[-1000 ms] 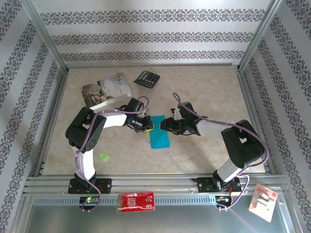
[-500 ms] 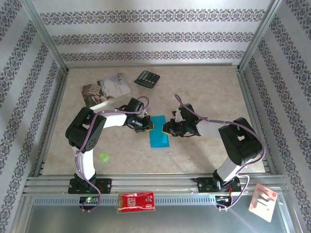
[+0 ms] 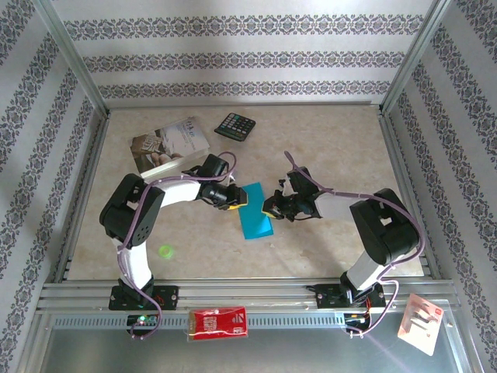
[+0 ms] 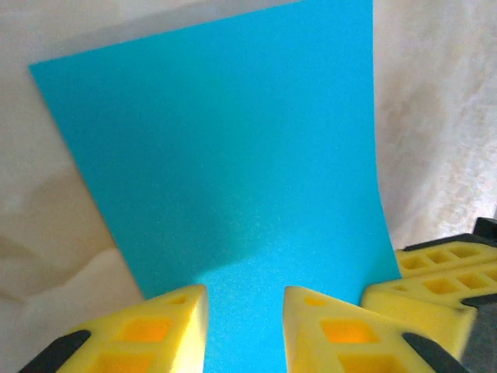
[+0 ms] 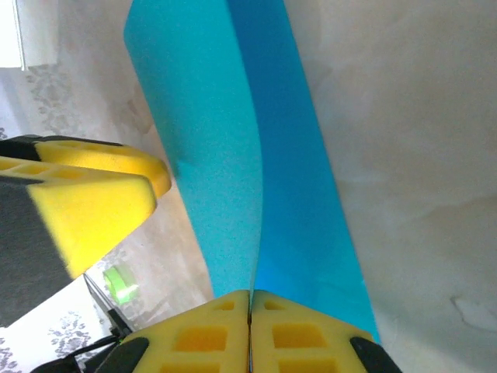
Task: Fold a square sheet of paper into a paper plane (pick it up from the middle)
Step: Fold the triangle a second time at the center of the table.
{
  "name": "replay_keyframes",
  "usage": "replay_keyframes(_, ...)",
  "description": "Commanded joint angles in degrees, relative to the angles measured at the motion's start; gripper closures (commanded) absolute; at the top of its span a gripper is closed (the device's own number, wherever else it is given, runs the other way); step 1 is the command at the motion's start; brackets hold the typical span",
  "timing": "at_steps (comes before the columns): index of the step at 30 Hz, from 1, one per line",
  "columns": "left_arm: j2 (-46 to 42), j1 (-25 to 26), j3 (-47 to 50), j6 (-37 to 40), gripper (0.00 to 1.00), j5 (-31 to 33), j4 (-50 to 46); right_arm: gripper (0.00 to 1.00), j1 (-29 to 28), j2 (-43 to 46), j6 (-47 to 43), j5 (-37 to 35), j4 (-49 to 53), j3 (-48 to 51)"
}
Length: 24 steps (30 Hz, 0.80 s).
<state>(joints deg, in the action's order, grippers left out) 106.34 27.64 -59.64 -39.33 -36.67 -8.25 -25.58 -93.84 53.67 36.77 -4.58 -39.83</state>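
Observation:
The square sheet of paper (image 3: 255, 221) is turquoise-blue and lies folded or curled over in the middle of the table, between both grippers. My right gripper (image 3: 269, 210) (image 5: 250, 299) is shut on the paper's (image 5: 233, 155) right edge, with the lifted edge pinched between its yellow pads. At the sheet's left edge, my left gripper (image 3: 239, 199) (image 4: 245, 311) is open, and blue paper (image 4: 233, 155) shows in the gap between its fingertips. One left finger (image 5: 85, 202) appears beside the sheet in the right wrist view. The right fingers (image 4: 435, 280) show at the lower right of the left wrist view.
A pale printed book (image 3: 171, 144) and a black calculator (image 3: 235, 125) lie at the back left. A small green object (image 3: 165, 251) sits near the left arm's base. A red packet (image 3: 219, 322) and a white packet (image 3: 422, 322) rest on the front rail area.
My left gripper has opened off the sheet's left edge. My right gripper has shut on the right edge, and the sheet has shifted slightly towards the right.

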Motion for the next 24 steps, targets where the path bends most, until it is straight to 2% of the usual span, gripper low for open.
replay_keyframes(1,-3.60,0.05,0.91,1.13,0.69,1.01,-1.15,0.86,0.69,1.73,1.17,1.28,0.20,0.73)
replay_keyframes(5,-3.25,0.16,1.41,0.68,0.69,0.19,-0.32,0.81,0.89,0.54,-1.09,2.40,0.29,-0.02)
replay_keyframes(9,-3.25,0.28,1.61,0.62,0.69,0.19,-0.47,0.81,0.99,-0.58,-2.58,3.07,0.19,-0.74)
replay_keyframes(15,-5.63,1.16,2.58,1.77,0.69,1.32,-0.94,0.90,1.35,-1.74,-1.60,3.47,0.46,-1.30)
replay_keyframes(19,-8.41,2.01,5.85,1.66,0.68,2.00,2.06,0.91,1.37,-1.18,-1.10,3.61,0.56,-1.30)
replay_keyframes(24,-10.10,2.18,8.03,1.17,0.68,2.28,3.29,0.82,2.00,-1.03,-2.82,5.25,0.59,-1.43)
